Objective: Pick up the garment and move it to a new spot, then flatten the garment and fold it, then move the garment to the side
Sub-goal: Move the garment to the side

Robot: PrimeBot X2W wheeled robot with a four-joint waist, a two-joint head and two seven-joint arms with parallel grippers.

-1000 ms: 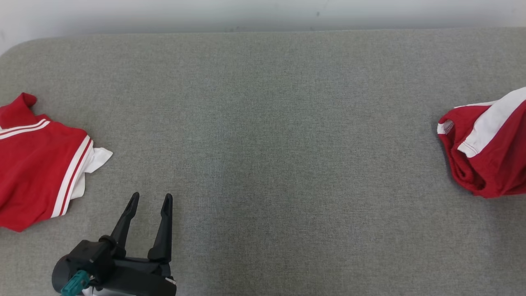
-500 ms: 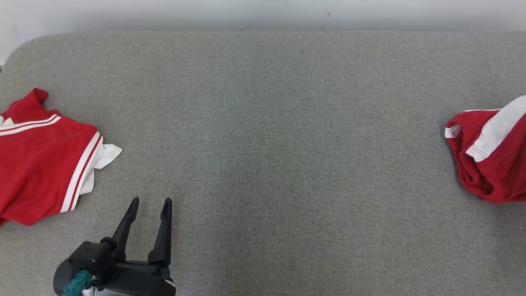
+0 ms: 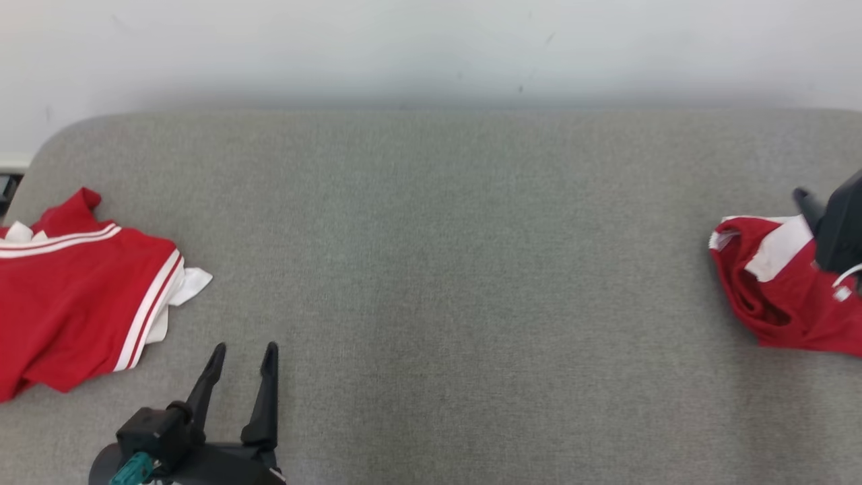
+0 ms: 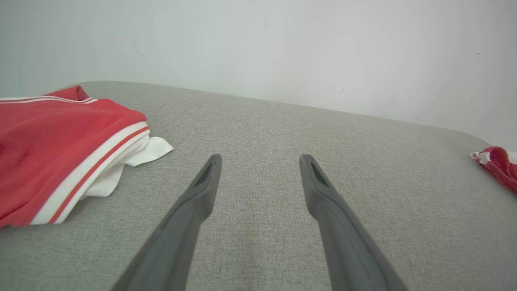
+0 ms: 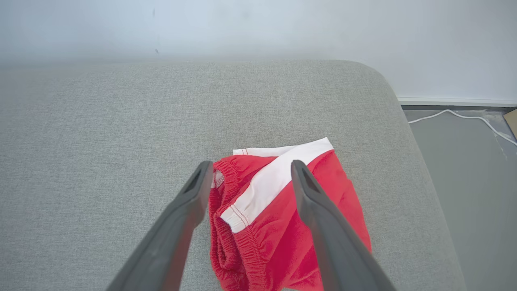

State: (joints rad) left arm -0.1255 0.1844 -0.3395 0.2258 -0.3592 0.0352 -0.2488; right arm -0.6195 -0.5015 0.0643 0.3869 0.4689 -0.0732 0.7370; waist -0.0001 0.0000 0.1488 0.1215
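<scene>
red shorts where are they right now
In the head view the red shorts lie bunched at the right end of the grey cushion, by the right gripper, whose open fingers frame them in the right wrist view.

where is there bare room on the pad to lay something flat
The middle of the pad is bare, from the shirt on the left to the shorts on the right, back to the wall. Crowded: the left end, where the open left gripper sits by the shirt, and the right end, where the open right gripper hangs over the shorts.
</scene>
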